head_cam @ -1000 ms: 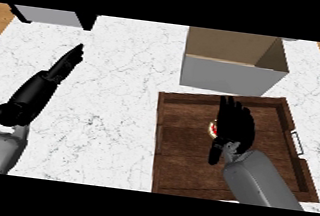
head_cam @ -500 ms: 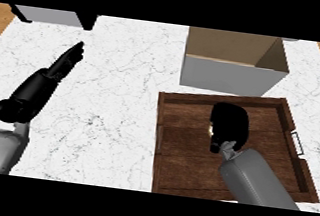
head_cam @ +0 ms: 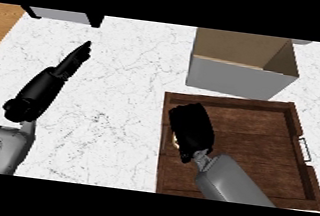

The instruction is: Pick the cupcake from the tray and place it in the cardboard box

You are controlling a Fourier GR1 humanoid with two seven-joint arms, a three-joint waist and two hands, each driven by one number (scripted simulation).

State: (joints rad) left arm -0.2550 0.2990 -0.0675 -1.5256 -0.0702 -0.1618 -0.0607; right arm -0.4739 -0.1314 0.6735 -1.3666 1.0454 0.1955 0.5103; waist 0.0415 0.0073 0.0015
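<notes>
White marble bench (head_cam: 131, 126): one brown wooden tray (head_cam: 263, 143), one open cardboard box (head_cam: 243, 65) just behind. One cupcake (head_cam: 176, 141), only small orange-tan sliver visible, on tray under right hand (head_cam: 193, 126), fingers curled over it. Left hand (head_cam: 50, 84) flat, fingers straight.

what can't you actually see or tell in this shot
- Cupcake: head view, almost wholly hidden under the right robot hand on the tray; whether it is gripped cannot be told.
- Inside of the cardboard box: its near wall blocks the floor.
- Grey object at the top edge: cut off, unidentifiable.
</notes>
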